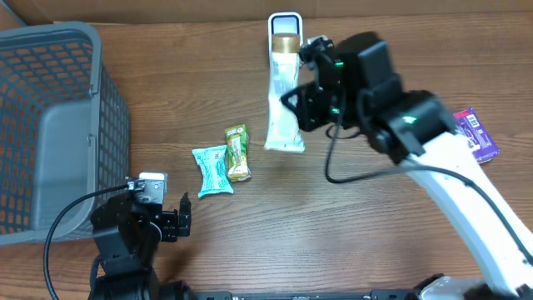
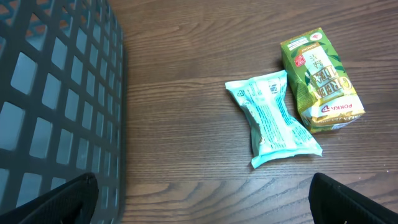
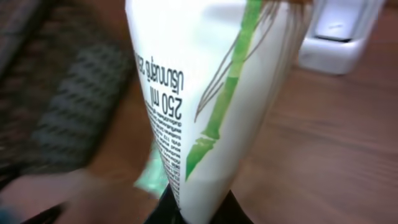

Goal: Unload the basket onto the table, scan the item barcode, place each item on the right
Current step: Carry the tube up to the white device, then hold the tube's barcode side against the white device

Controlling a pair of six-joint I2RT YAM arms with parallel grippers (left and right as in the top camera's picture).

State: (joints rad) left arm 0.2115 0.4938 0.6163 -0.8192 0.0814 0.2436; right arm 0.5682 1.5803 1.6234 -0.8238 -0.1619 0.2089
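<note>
Right hand [image 1: 298, 108] is closed tight on the tube [image 1: 282, 100], its dark fingers [image 3: 236, 215] pinching one edge. I see a soft white tube with a gold cap end, a green bamboo stalk drawn along it and small black print reading 250 ml. From overhead it points lengthwise toward the far edge of the table [image 1: 375, 225], cap end beside a white device [image 1: 284, 23]. The hand meets it from the right at about mid-length. It is held clear of the table. Left hand [image 1: 180, 220] stands wide open, holding nothing, well apart beside the grey basket [image 1: 50, 50].
</note>
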